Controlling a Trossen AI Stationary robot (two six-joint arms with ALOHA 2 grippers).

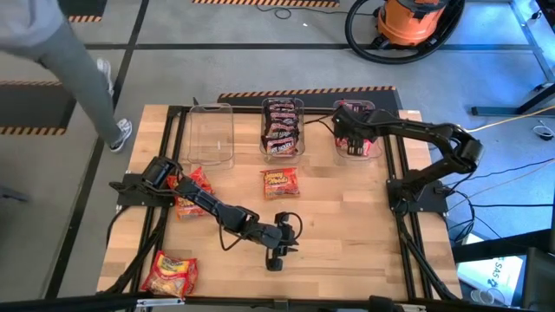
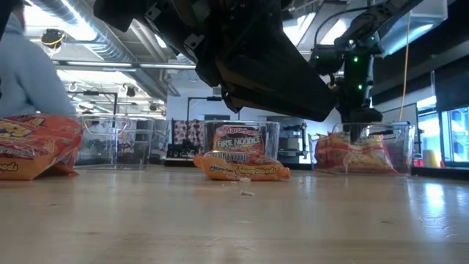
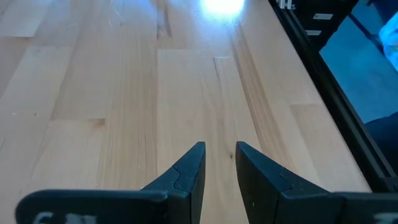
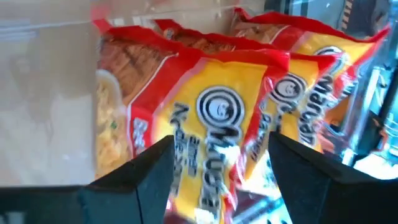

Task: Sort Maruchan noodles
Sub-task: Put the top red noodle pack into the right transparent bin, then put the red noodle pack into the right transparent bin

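Right now the right gripper (image 1: 351, 139) is hanging over the clear plastic rectangular bin (image 1: 375, 152) at the table's far right, its jaws spread and gripping nothing, with the red-and-yellow crinkly ramen packets (image 4: 249, 118) standing on edge just beyond its fingertips. Nearer the middle, one flat orange-red packet (image 1: 280, 182) is lying loose, its long axis across the table. The left gripper (image 1: 276, 256) is waiting nearer to it, its narrowly parted jaws clasping nothing.
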